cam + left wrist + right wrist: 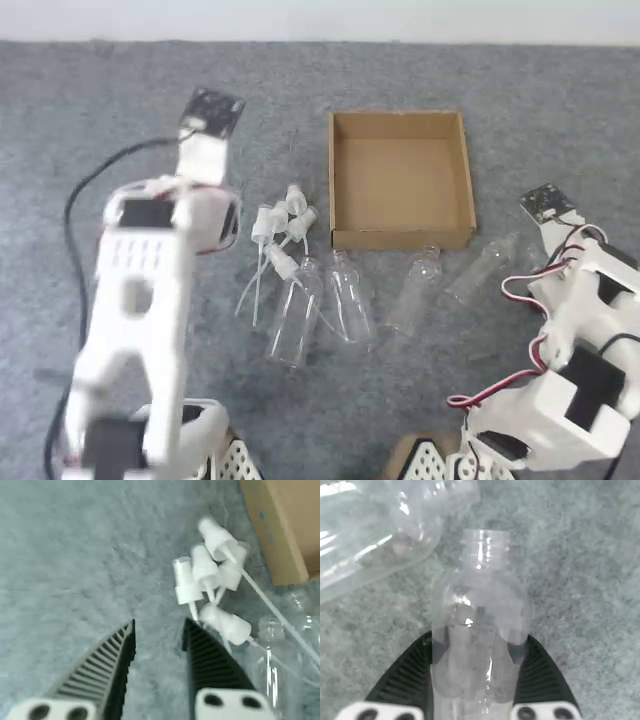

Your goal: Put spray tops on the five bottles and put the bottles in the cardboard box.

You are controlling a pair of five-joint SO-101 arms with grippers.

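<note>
Though it holds nothing, the left hand (157, 627) hangs well above the grey surface (520, 110) with its two ribbed fingers (117, 650) parted by a moderate gap, bare carpet showing between them. Its arm (140, 280) stands over the left side of the surface. Just ahead of the fingertips lies a loose cluster of five white spray tops (210, 575), their thin dip tubes trailing out; from above, the cluster (280, 225) sits between the left arm and the cardboard box (400, 238), near the box's left front corner. Two capless bottles (295, 315) lie side by side just on the arms' side of the spray tops, one spray top almost at the neck of the left one. The box lies open with nothing inside. Two more bottles (415, 290) lie in front of the box's right half, angled towards the right arm (585, 340). The right hand (477, 645) is closed around the body of a clear bottle (480, 610), one dark finger on each side and the open threaded neck pointing away from the wrist. Another bottle (375, 525) lies near that neck.
</note>
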